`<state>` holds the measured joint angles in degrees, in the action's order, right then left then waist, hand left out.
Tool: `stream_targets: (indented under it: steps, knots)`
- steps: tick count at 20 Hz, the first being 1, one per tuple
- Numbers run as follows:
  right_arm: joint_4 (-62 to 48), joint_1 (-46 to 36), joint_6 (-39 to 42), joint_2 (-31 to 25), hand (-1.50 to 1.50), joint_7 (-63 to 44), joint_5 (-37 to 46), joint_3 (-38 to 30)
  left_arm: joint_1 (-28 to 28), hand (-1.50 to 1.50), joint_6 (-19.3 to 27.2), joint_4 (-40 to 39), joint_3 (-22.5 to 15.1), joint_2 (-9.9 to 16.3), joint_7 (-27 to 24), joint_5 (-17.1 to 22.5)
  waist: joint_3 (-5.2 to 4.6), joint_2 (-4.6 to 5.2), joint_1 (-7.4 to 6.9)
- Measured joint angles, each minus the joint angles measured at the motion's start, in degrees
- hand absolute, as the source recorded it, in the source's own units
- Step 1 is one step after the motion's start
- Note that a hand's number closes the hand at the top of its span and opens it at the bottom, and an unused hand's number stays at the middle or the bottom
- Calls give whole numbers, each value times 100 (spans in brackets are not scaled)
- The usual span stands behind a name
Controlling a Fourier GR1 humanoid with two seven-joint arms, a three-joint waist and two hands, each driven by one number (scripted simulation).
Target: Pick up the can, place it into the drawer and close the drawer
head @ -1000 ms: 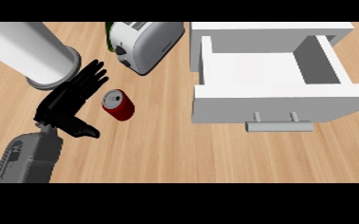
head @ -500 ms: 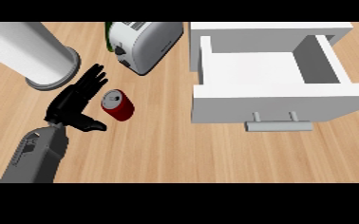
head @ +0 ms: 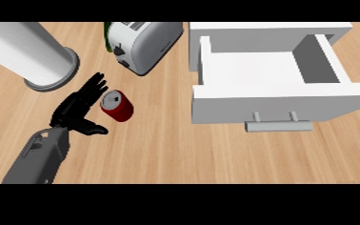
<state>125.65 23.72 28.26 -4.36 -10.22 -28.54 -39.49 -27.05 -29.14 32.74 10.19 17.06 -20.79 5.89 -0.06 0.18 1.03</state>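
Forearm (head: 41, 155) is coming in from the seven o'clock corner of the counter (head: 162, 152), and it is carrying the left hand (head: 76, 108), which is lying flat with fingers straight and released, thumb sticking out toward four o'clock, grasping nothing. No right hand is showing anywhere.

Just beside those fingers, at about three o'clock from the palm, the can (head: 117, 106) is sitting on the wood. It is standing nearly upright, its silver top facing the camera and its red body leaning toward five o'clock, so its long axis is running roughly up out of the counter. Whether the fingertips are touching its side cannot be told; they are at least very close. My reading: the hand is lining up for a side grasp, and it is needing only a short shift toward three o'clock before curling round the can.

Further off, at three o'clock from the can, the drawer (head: 200, 107) is standing pulled open, handle (head: 279, 123) facing six o'clock.

Farthest away, a toaster (head: 144, 44) is lying at twelve o'clock from the can, and a white cylinder (head: 36, 55) at eleven.
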Motion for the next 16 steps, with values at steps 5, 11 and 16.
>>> stream_targets:
  steps: [5, 11, 16]
  knots:
    - [-6, -102, 15, -92, -150, -174, -151, -117, -228, -150, -70, -877, 25, 25, -551, -222, -3, 10, 16]
    - [5, -121, 130, 23, -150, -180, -144, -185, -569, -150, -79, -1608, 52, -60, -896, -385, -5, 15, 31]
    - [122, -33, 192, -27, -150, -327, -410, -362, -762, -150, -74, -1948, 125, -186, -1011, -391, -5, 17, 44]
